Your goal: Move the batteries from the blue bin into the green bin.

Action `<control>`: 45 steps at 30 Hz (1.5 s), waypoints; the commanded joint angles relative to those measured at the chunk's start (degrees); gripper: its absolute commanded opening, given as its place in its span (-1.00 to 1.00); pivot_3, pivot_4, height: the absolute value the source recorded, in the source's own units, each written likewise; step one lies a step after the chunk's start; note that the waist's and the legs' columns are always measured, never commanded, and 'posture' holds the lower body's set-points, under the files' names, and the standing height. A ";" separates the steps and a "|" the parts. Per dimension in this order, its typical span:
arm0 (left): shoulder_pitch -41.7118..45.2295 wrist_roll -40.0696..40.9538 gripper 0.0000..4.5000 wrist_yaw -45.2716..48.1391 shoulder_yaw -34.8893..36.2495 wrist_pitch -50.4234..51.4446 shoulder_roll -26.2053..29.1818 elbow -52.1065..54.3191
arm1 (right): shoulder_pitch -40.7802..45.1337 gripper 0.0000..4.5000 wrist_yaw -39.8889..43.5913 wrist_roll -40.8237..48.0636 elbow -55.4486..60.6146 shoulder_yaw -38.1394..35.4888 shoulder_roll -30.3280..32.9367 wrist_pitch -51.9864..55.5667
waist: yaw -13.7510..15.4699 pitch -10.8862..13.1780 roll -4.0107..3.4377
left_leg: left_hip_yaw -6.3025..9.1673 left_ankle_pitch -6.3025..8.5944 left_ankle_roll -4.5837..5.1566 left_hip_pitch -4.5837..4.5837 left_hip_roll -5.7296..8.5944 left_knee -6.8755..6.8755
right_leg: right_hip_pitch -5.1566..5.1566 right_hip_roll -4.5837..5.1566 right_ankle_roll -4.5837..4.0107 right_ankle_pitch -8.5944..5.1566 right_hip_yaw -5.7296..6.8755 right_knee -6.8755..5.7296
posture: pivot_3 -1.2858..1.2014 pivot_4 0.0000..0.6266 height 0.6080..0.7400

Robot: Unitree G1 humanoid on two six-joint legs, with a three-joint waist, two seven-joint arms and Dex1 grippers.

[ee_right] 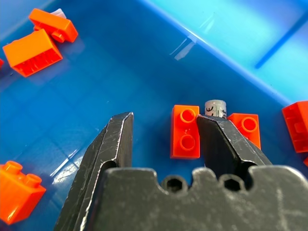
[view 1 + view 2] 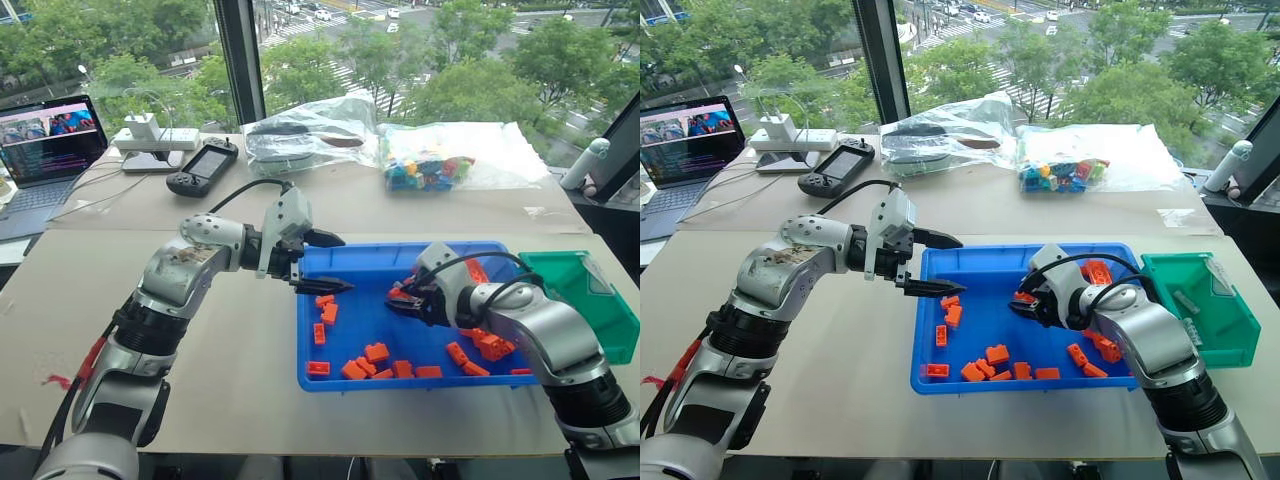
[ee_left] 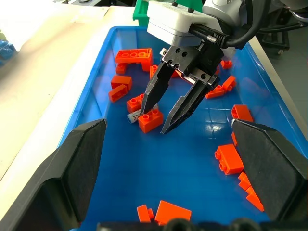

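Observation:
The blue bin [image 2: 365, 318] sits on the table ahead of me, holding several orange bricks [image 2: 377, 352]. One battery [image 3: 132, 117], a slim grey cylinder, lies on the bin floor against an orange brick [image 3: 150, 119]. My right gripper [image 3: 154, 124] reaches down into the bin, closing, its fingers straddling that brick. In the right wrist view the battery [image 1: 215, 107] pokes out just past one fingertip [image 1: 219, 137]. My left gripper [image 2: 335, 262] hovers open above the bin's left rim, holding nothing. The green bin [image 2: 1225, 340] stands at the blue bin's right end.
Behind the bins lie a clear bag of coloured bricks [image 2: 430, 165] and another plastic bag [image 2: 305, 135]. A handheld controller [image 2: 203, 167], a power strip [image 2: 155, 140] and a laptop [image 2: 45, 150] are at the far left. A white bottle [image 2: 585, 165] stands far right.

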State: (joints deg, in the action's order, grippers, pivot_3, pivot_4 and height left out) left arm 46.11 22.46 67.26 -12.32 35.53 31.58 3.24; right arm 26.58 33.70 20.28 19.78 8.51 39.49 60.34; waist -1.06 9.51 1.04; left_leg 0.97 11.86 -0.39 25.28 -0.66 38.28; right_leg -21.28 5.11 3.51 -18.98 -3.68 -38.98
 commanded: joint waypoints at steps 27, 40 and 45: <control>0.55 0.05 1.00 0.29 0.21 -1.45 0.12 0.92 | -2.34 -0.40 10.48 12.80 15.61 -2.68 6.77 9.35 | 0.06 0.00 0.01 | 0.06 0.00 0.00 0.00 0.00 0.00 | 0.01 -0.01 0.00 0.00 0.05 0.02 | 0.03 -0.52 0.88; 1.01 -0.20 1.00 1.10 0.08 -1.76 -0.01 0.43 | 1.16 0.99 0.68 2.58 3.14 -5.22 8.10 0.81 | 0.15 0.00 0.01 | 0.06 0.00 0.00 0.00 0.03 0.00 | -0.01 0.02 0.00 0.00 0.06 0.04 | 0.03 -0.52 0.88; 1.01 -0.27 1.00 1.27 0.13 -1.69 0.04 0.47 | -0.45 0.99 2.15 3.27 3.45 -5.81 8.69 0.94 | 0.12 0.00 0.01 | 0.07 0.00 0.01 0.01 0.01 -0.07 | 0.00 0.00 0.00 0.00 0.06 0.00 | 0.03 -0.52 0.88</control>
State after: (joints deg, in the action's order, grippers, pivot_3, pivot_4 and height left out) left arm 46.12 22.10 68.22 -12.46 34.97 31.51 2.78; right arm 26.23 35.19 23.22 21.55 4.39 47.73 61.94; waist -0.94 9.51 1.04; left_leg 1.03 11.86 -0.39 25.29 -0.64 38.21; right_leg -21.28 5.11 3.51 -18.98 -3.62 -38.99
